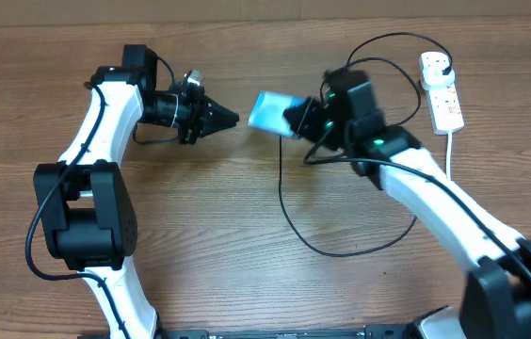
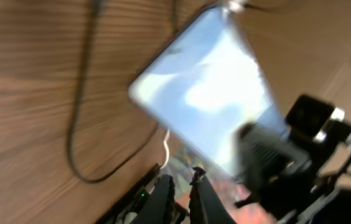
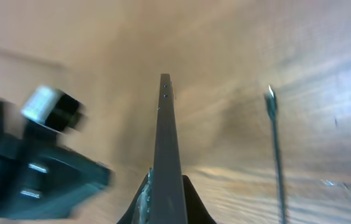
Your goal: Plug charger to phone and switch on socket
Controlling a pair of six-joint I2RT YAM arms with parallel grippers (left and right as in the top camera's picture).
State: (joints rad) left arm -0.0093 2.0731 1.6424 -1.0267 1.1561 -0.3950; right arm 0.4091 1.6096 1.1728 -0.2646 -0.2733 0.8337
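My right gripper [image 1: 296, 117] is shut on the phone [image 1: 271, 112], a slim slab with a light blue screen, and holds it above the table. The right wrist view shows the phone edge-on between my fingers [image 3: 166, 149]. My left gripper [image 1: 231, 119] is shut, appears empty, and points at the phone's near end a short gap away. Its view is blurred and shows the screen [image 2: 210, 99] beyond its fingertips [image 2: 185, 183]. The charger's black cable [image 1: 341, 252] loops over the table and runs to its plug in the socket [image 1: 442, 89]. A thin cable end [image 3: 270, 96] shows right of the phone.
The socket's thick white cord [image 1: 450, 151] runs down beside my right arm. The black cable loop lies under and in front of my right arm [image 1: 435, 193]. My left arm's base [image 1: 185, 332] stands at the left.
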